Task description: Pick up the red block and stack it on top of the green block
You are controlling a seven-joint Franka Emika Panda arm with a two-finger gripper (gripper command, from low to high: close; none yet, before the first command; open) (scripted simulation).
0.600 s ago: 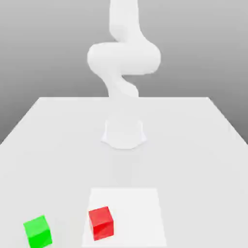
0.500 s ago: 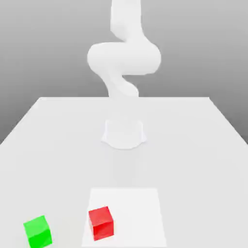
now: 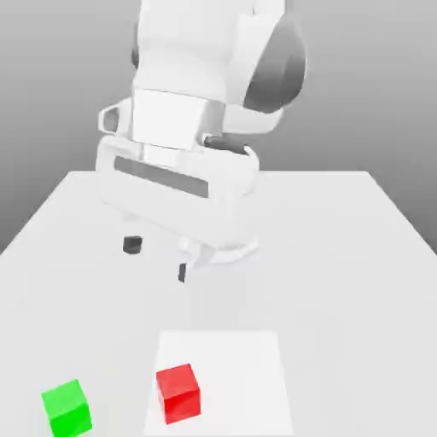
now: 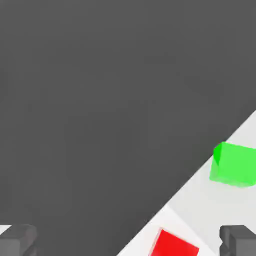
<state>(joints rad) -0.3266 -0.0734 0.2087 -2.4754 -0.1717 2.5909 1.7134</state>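
Observation:
The red block rests on a lighter white square near the table's front edge. To the exterior view's left of it, the green block sits on the table, apart from the red one. My gripper hangs open above the middle of the table, well behind and above both blocks, with nothing between its dark fingertips. In the hand view the red block and the green block lie on the table, and the gripper stands wide open.
The white table spreads to both sides. The arm's base stands at mid-table behind the hand. Grey background lies beyond the table's edges.
The arm has swung from an upright pose at the back to a forward, lowered one, bringing the hand over mid-table. Both blocks stay where they were.

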